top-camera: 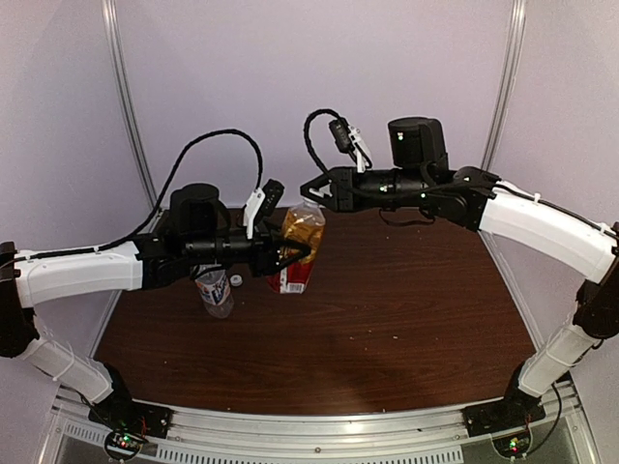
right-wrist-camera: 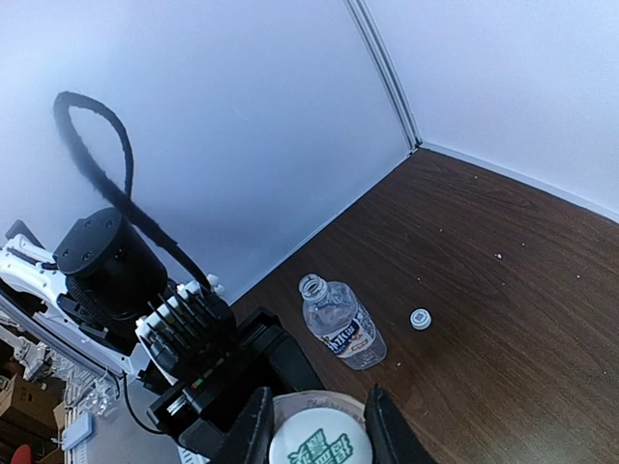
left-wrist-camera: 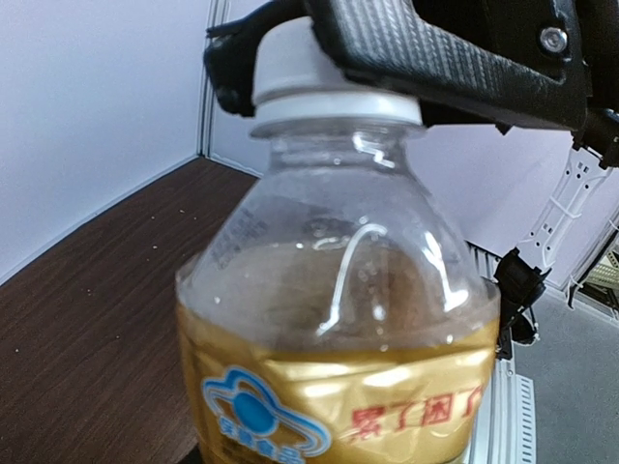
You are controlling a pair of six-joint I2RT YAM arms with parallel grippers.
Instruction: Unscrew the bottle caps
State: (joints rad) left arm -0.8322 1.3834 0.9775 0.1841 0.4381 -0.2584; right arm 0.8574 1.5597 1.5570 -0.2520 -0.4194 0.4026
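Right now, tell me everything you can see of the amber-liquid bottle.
The amber bottle is clear, thin plastic, partly filled with amber liquid, its shoulder empty. A gold-and-red label with a blue-white logo and red characters wraps the body. Its white cap is on, pinched by the right end effector. The left end effector grips its body. It stands roughly upright, leaning slightly, at the table's back left.

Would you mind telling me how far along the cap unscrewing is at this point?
Done: the clear bottle stands open, its loose cap on the table. In hand: left claw holds the amber bottle; right claw grips its white cap. Left: twisting that off.
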